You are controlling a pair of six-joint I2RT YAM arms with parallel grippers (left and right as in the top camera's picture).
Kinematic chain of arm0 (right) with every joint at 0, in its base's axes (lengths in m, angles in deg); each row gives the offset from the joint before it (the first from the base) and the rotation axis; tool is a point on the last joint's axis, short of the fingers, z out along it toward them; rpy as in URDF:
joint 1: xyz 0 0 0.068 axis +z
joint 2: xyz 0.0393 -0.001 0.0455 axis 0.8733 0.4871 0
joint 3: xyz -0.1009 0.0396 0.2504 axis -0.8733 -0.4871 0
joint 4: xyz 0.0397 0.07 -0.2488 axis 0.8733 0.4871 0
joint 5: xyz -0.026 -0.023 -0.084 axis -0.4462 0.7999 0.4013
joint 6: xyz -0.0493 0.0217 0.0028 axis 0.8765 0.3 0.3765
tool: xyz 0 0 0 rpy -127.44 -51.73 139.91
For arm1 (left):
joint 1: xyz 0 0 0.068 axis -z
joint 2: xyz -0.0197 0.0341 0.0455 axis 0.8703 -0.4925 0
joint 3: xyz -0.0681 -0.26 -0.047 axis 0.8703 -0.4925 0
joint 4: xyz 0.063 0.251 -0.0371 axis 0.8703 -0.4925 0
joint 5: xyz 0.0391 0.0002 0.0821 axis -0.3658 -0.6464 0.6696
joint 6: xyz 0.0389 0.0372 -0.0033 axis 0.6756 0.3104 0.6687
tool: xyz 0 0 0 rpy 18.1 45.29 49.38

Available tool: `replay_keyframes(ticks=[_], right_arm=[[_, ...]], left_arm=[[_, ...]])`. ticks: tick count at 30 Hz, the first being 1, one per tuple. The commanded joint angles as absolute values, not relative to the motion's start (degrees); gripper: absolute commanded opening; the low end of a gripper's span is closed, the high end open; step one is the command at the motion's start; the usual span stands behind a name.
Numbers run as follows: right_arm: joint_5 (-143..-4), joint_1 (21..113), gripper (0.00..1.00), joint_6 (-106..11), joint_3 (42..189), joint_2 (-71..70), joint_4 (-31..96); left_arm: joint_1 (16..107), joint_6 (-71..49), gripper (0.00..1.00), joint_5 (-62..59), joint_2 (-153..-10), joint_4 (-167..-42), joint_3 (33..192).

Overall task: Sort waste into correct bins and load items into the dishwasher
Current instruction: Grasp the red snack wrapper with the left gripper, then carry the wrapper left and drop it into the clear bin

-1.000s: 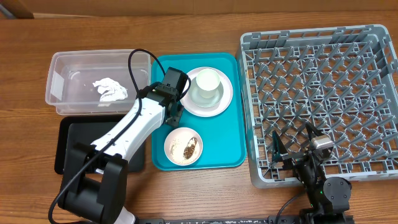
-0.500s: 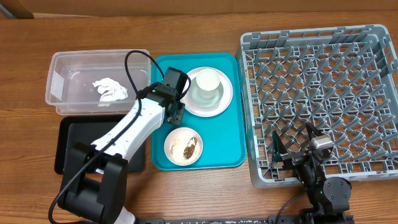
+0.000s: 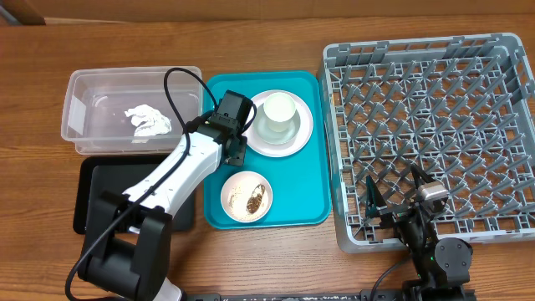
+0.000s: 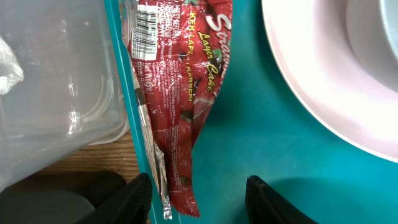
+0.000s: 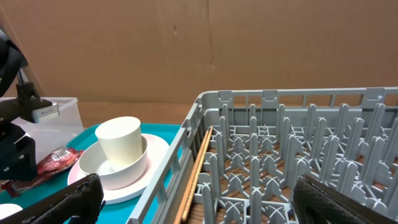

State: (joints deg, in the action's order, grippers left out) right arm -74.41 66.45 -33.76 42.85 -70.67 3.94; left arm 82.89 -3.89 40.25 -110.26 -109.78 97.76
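Observation:
My left gripper (image 3: 236,150) hangs low over the left edge of the teal tray (image 3: 297,196). In the left wrist view its fingers stand apart on either side of the lower end of the red-and-white wrapper (image 4: 186,93), so the left gripper (image 4: 202,198) is open. The wrapper lies along the tray's rim beside the clear tub (image 4: 56,106). The pale plate (image 3: 288,144) carries a pale cup (image 3: 277,117). A small bowl (image 3: 226,196) holds rice and brown scraps. My right gripper (image 5: 199,200) is open at the near left corner of the grey rack (image 3: 435,109).
The clear tub (image 3: 84,100) holds a crumpled white napkin (image 3: 147,119). A black tray (image 3: 100,188) lies in front of it, partly under my left arm. Two thin wooden sticks lie along the rack's left wall.
The cable loop over my left arm has shifted slightly to the left. The left gripper stays over the wrapper, and the right arm has not moved.

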Motion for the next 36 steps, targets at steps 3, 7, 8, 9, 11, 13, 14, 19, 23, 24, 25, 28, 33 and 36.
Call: replay_keyframes(ticks=[3,7,8,9,11,13,14,19,23,24,25,28,33,36], right_arm=[[-74.1,66.0,1.0,-33.6,42.2,-71.3,3.6],[-74.1,66.0,1.0,-33.6,42.2,-71.3,3.6],[-74.1,66.0,1.0,-33.6,42.2,-71.3,3.6],[-74.1,66.0,1.0,-33.6,42.2,-71.3,3.6],[-74.1,66.0,1.0,-33.6,42.2,-71.3,3.6],[-74.1,66.0,1.0,-33.6,42.2,-71.3,3.6],[-74.1,66.0,1.0,-33.6,42.2,-71.3,3.6],[-74.1,66.0,1.0,-33.6,42.2,-71.3,3.6],[-74.1,66.0,1.0,-33.6,42.2,-71.3,3.6],[-74.1,66.0,1.0,-33.6,42.2,-71.3,3.6],[-74.1,66.0,1.0,-33.6,42.2,-71.3,3.6],[-74.1,66.0,1.0,-33.6,42.2,-71.3,3.6],[-74.1,66.0,1.0,-33.6,42.2,-71.3,3.6],[-74.1,66.0,1.0,-33.6,42.2,-71.3,3.6]], left_arm=[[82.9,-5.8,0.51,41.8,-113.2,-109.1,97.3],[82.9,-5.7,0.54,42.1,-115.8,-108.9,97.3],[82.9,-5.7,0.54,42.4,-116.0,-108.9,97.3],[82.9,-5.7,0.54,43.1,-116.4,-108.8,97.3],[82.9,-5.7,0.53,44.0,-116.6,-108.5,97.3],[82.9,-5.7,0.47,44.0,-116.6,-108.1,97.3],[82.9,-5.7,0.43,44.0,-116.6,-108.0,97.3],[82.9,-5.7,0.31,43.9,-116.6,-107.7,97.3],[82.9,-5.7,0.19,43.9,-116.6,-107.7,97.3],[82.9,-5.7,0.13,43.9,-116.6,-107.7,97.3],[82.9,-5.7,0.1,43.9,-116.6,-107.7,97.3],[82.9,-5.7,0.04,43.9,-116.6,-107.7,97.3],[82.9,-5.7,0.04,43.9,-116.6,-107.6,97.4],[82.9,-5.7,0.04,44.0,-116.5,-107.7,97.4]])
